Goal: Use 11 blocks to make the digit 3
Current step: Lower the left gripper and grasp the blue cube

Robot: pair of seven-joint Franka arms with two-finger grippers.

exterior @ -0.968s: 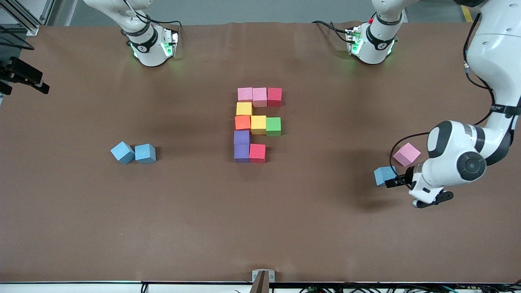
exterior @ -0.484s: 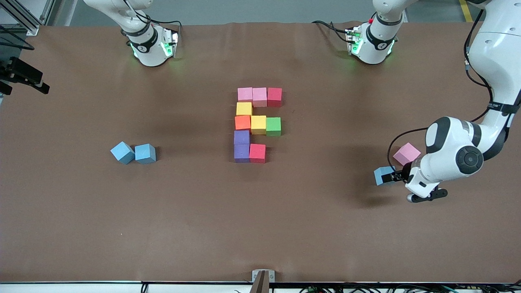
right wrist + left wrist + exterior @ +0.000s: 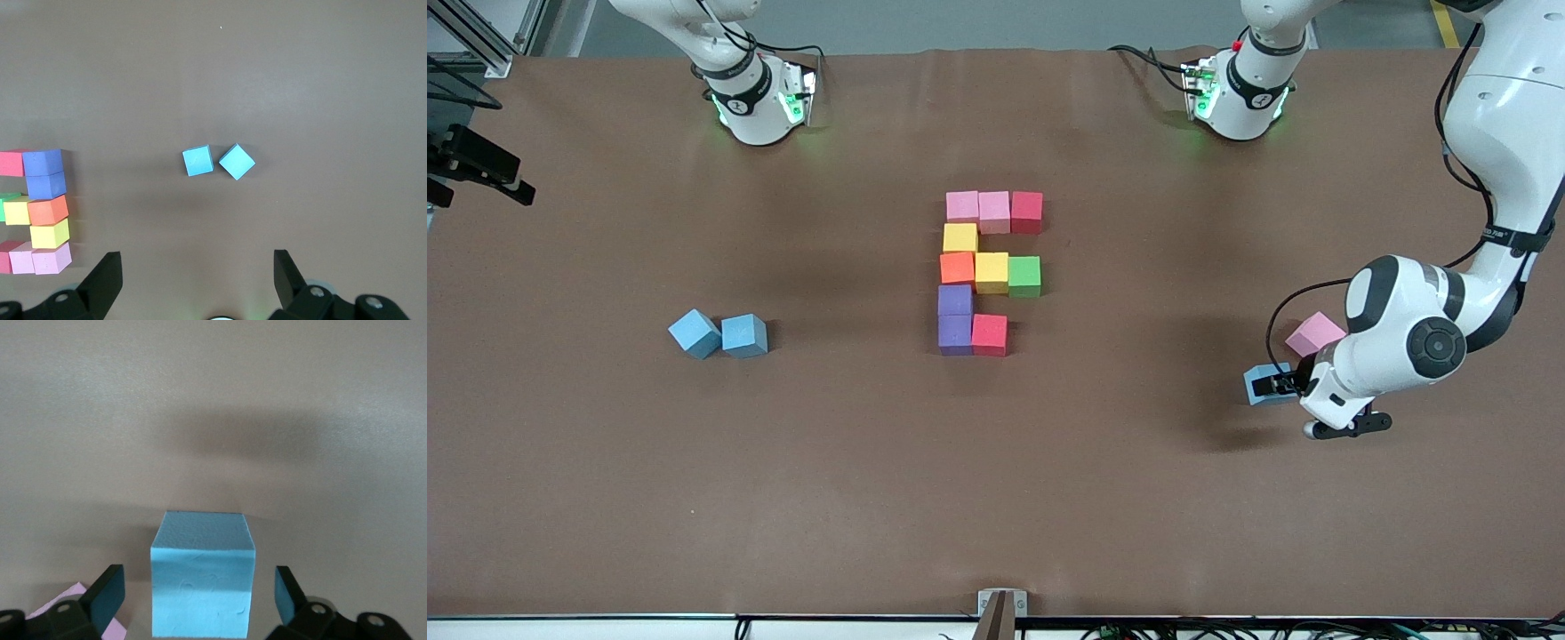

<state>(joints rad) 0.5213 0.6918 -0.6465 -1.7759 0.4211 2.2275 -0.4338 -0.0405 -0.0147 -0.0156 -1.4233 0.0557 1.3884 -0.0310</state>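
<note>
The left gripper (image 3: 1267, 386) sits low at the left arm's end of the table, jaws spread around a light blue block (image 3: 202, 583) without touching it, a pink block (image 3: 1312, 334) just beside. The unfinished digit (image 3: 987, 271) lies mid-table. The right gripper (image 3: 200, 280) waits, jaws spread, high over the other end of the table.

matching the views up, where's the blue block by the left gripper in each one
Front view: blue block at the left arm's end, by the left gripper.
Left wrist view: blue block between the open fingers.
Right wrist view: not in it.
Shared landmark: loose pink block beside it.
</note>
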